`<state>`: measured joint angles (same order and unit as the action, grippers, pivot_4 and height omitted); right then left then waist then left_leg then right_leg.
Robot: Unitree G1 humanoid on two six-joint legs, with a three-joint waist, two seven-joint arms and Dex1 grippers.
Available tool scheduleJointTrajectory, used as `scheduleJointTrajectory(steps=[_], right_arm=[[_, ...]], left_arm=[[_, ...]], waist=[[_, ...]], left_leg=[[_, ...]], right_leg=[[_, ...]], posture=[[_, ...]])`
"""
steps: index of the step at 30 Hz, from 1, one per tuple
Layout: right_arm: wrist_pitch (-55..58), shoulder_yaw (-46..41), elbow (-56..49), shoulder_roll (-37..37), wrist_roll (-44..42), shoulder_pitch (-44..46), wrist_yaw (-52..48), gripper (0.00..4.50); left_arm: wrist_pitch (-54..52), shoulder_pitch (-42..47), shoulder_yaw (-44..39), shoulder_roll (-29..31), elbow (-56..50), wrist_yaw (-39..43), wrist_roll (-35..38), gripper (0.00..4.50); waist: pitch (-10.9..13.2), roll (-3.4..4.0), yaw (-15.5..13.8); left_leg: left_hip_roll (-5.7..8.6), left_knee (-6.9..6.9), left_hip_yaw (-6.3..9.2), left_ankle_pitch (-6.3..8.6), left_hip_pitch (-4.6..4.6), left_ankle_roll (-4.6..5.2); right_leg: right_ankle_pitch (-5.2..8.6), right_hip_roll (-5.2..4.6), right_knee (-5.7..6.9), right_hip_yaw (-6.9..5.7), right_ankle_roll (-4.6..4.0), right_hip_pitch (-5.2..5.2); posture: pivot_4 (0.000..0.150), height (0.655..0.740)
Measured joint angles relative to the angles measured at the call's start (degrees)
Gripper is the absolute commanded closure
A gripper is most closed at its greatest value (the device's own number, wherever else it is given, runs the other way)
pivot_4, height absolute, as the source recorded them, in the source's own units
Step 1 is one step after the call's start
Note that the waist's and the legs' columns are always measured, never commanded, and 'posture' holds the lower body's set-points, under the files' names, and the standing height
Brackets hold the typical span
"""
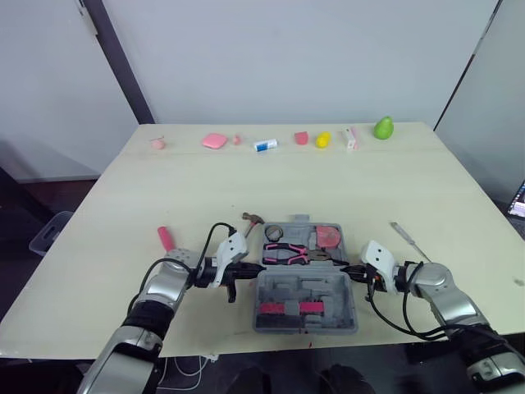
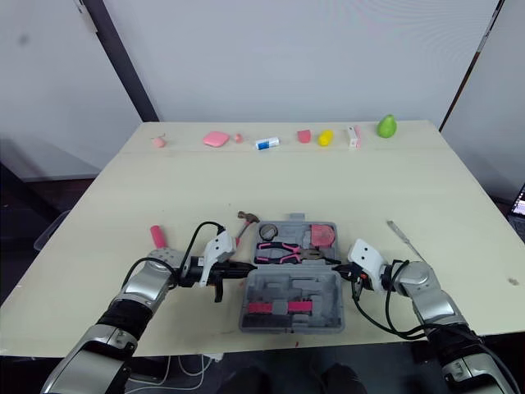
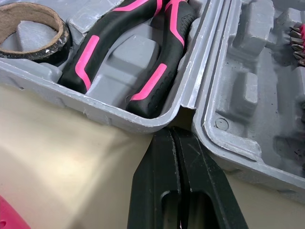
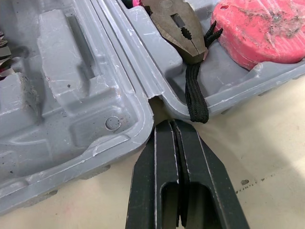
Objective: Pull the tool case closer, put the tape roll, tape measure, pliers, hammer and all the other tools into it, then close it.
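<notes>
The grey tool case [image 1: 305, 287] lies open near the table's front edge. Its far half holds the tape roll [image 1: 273, 233], the pink-handled pliers [image 1: 287, 252] and the pink tape measure [image 1: 330, 235]. The near half carries pink bit strips. The hammer [image 1: 250, 220] lies on the table just left of the case's far corner. My left gripper [image 3: 172, 133] is shut, its tip against the hinge notch on the case's left side. My right gripper [image 4: 169, 125] is shut too, its tip at the hinge notch on the right side.
A pink-handled tool [image 1: 165, 238] lies left of my left arm, and a clear-handled screwdriver [image 1: 408, 239] lies to the right of the case. Small items line the far edge, among them a pink pad [image 1: 214, 141] and a green pear [image 1: 383, 127].
</notes>
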<state>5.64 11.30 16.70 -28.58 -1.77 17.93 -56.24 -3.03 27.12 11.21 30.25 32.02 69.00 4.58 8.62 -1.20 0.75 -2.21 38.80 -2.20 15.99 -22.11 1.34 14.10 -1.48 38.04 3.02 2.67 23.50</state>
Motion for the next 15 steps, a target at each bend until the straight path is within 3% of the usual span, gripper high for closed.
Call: scheduleJointTrajectory(steps=[15], right_arm=[[-3.66,-0.37,4.02,1.99,1.14,1.79,2.09,4.50]], left_arm=[[0.45,-0.27,-0.11,0.65,-0.03,0.02,0.05,4.46]], waist=[[0.00,0.00,0.23]], left_leg=[[-0.03,0.00,-0.01,0.00,0.03,0.00]], right_leg=[[0.00,0.03,0.03,0.02,-0.01,0.00]], posture=[[0.150,0.7400]])
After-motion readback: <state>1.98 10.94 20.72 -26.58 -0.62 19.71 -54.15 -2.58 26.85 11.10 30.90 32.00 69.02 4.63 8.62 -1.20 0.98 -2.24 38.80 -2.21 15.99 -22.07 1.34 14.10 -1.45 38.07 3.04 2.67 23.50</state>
